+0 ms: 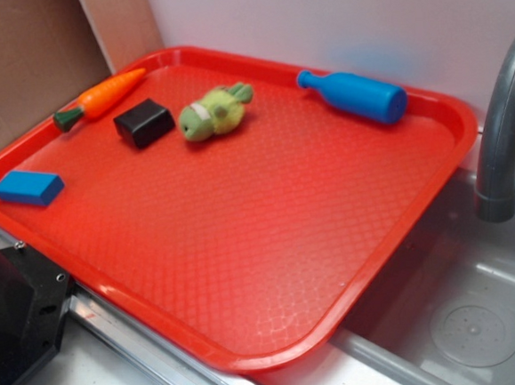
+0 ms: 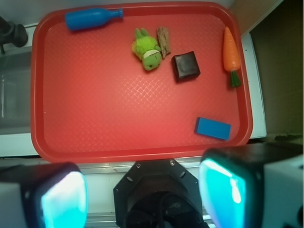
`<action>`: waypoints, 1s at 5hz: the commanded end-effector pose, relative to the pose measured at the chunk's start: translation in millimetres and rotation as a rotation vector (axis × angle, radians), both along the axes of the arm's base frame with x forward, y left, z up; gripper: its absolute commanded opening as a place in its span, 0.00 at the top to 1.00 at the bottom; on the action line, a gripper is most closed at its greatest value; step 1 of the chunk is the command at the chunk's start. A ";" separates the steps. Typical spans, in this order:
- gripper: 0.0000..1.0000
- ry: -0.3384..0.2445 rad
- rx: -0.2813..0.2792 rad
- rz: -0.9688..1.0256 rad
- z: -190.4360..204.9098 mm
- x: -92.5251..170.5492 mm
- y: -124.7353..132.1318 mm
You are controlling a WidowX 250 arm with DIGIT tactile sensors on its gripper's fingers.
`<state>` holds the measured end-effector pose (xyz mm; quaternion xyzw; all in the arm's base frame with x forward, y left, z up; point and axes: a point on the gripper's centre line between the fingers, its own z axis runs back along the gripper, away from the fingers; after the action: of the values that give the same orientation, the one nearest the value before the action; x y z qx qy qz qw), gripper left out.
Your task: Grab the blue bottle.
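Note:
The blue bottle (image 1: 354,95) lies on its side at the far right corner of the red tray (image 1: 244,247), neck pointing left. In the wrist view the blue bottle (image 2: 92,18) sits at the top left of the red tray (image 2: 118,152), far from my gripper (image 2: 142,197). The gripper hangs high over the tray. Its two cyan pads (image 2: 64,202) stand wide apart with nothing between them. The gripper does not show in the exterior view.
On the tray also lie a green plush toy (image 1: 215,112), a black block (image 1: 144,123), a carrot (image 1: 100,98) and a flat blue block (image 1: 29,187). A grey faucet (image 1: 502,129) and a sink (image 1: 464,319) stand to the right. The black robot base (image 2: 156,190) is off the tray's near side.

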<state>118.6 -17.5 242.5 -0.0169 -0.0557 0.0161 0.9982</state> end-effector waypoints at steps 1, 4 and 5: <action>0.00 0.000 0.000 0.000 0.0 0.0 0.0; 0.00 -0.157 0.165 -0.490 -32.7 99.2 -74.6; 0.00 -0.157 0.165 -0.490 -32.7 99.2 -74.6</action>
<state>212.9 -85.9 194.1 0.0565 -0.1010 -0.2334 0.9655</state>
